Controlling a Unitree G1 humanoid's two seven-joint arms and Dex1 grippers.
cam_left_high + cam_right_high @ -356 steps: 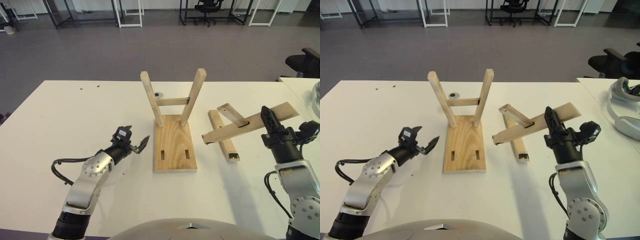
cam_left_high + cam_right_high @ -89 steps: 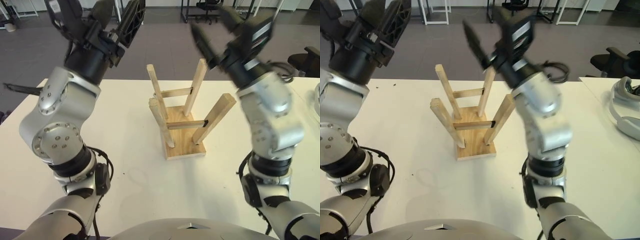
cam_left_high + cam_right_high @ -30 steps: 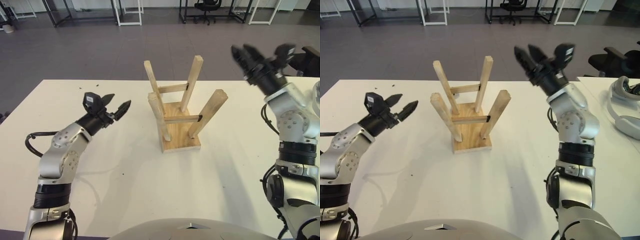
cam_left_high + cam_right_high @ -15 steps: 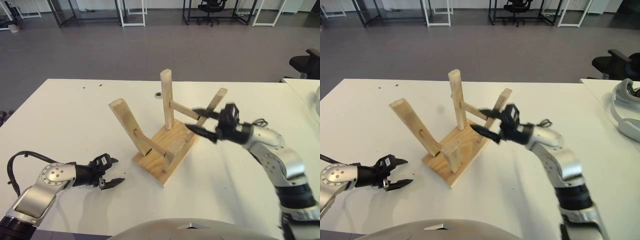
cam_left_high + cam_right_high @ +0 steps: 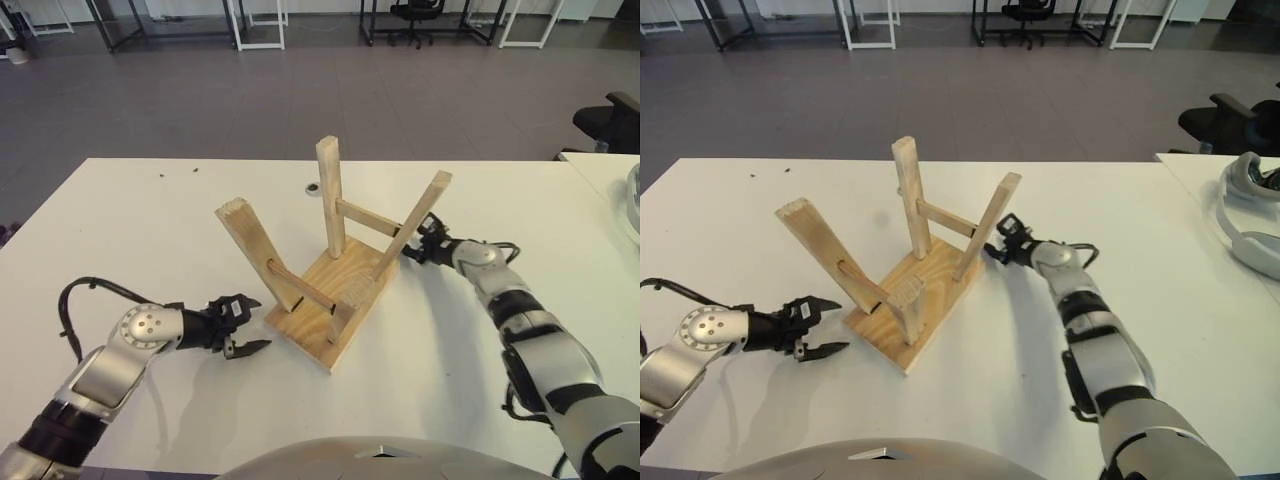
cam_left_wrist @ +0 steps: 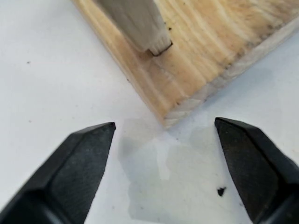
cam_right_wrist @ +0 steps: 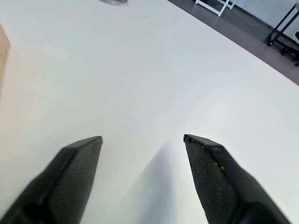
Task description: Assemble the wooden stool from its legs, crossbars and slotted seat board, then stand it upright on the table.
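One seat board [image 5: 318,342], four legs [image 5: 331,198] and two crossbars [image 5: 366,218] are on one table [image 5: 150,220]. Two claws: left claw [image 5: 262,322], right claw [image 5: 408,254].

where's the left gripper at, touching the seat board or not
Apart. The left wrist view shows bare table between each finger of the open left gripper and the corner of the seat board.

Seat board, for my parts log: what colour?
Seat board: pale wood with darker grain lines; best in left wrist view.
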